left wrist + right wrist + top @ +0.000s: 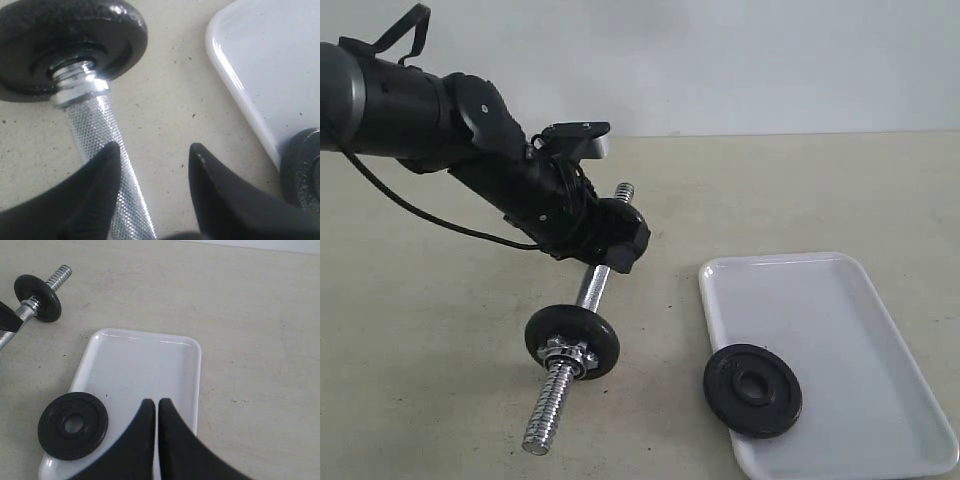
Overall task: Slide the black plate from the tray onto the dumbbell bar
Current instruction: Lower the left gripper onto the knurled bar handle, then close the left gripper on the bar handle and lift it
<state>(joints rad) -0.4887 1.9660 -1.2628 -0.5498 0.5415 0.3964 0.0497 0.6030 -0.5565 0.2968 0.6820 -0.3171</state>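
The black plate [752, 389] lies flat at the near left corner of the white tray [840, 300], its edge overhanging the rim. The dumbbell bar [592, 288] lies slanted on the table left of the tray, with a black disc [572, 342] and a chrome nut [570, 353] on its near end. My left gripper [620, 240] is down over the bar's middle, open. In the left wrist view the knurled bar [95, 125] runs under one finger of the left gripper [154, 146], and bare table shows between the jaws. My right gripper [157, 402] is shut and empty above the tray [150, 365].
The beige tabletop [440, 330] surrounds the bar and tray. The far threaded end of the bar [625, 189] sticks out behind the left gripper. A black cable [420, 210] hangs from the left arm. A pale wall stands behind the table.
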